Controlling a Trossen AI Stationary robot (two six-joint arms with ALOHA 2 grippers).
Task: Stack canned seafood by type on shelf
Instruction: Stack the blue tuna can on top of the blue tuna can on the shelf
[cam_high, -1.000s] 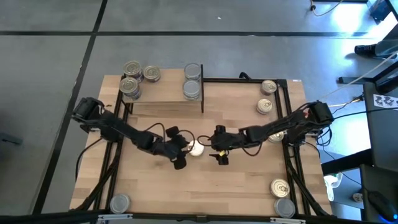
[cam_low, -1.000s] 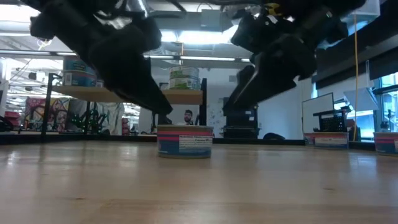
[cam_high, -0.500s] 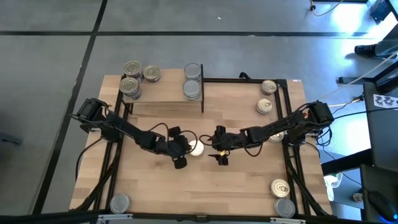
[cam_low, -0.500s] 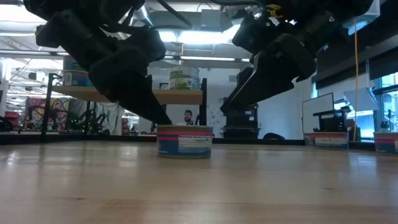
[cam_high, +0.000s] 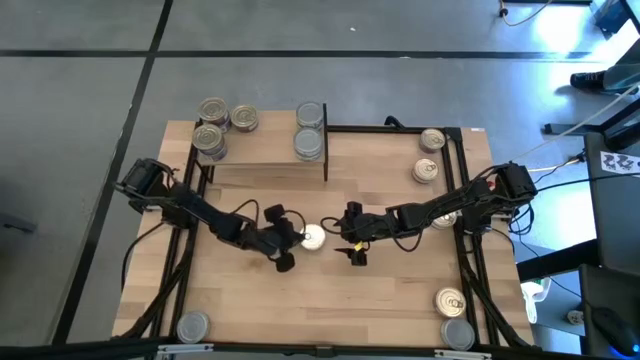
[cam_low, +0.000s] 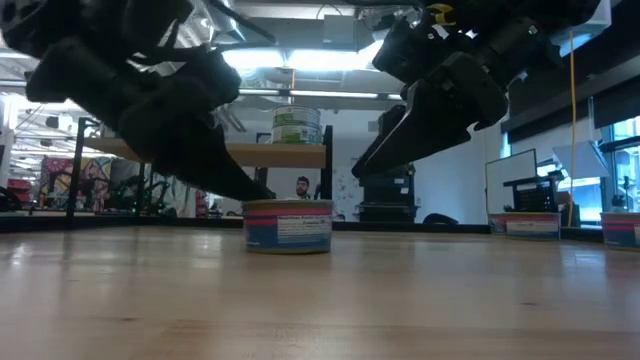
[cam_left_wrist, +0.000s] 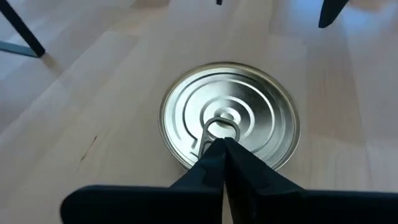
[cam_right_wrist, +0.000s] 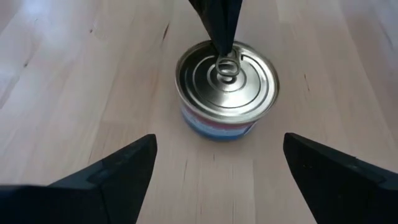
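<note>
Pinching shut over the pull-tab, seemingly to lift it, the left end effector (cam_left_wrist: 222, 144) meets the mid-surface tin (cam_high: 314, 237); the right end effector (cam_right_wrist: 216, 158) waits spread nearby.

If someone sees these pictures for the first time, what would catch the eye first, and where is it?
First, the short round metal tin with a pull-tab lid at the middle of the light-wood table, with both dark arms meeting over it. The left pincer is shut, its tips on the lid at the pull tab, while the right pincer waits open just beside the tin. Behind, more tins stand stacked on the raised light-wood shelf.
</note>
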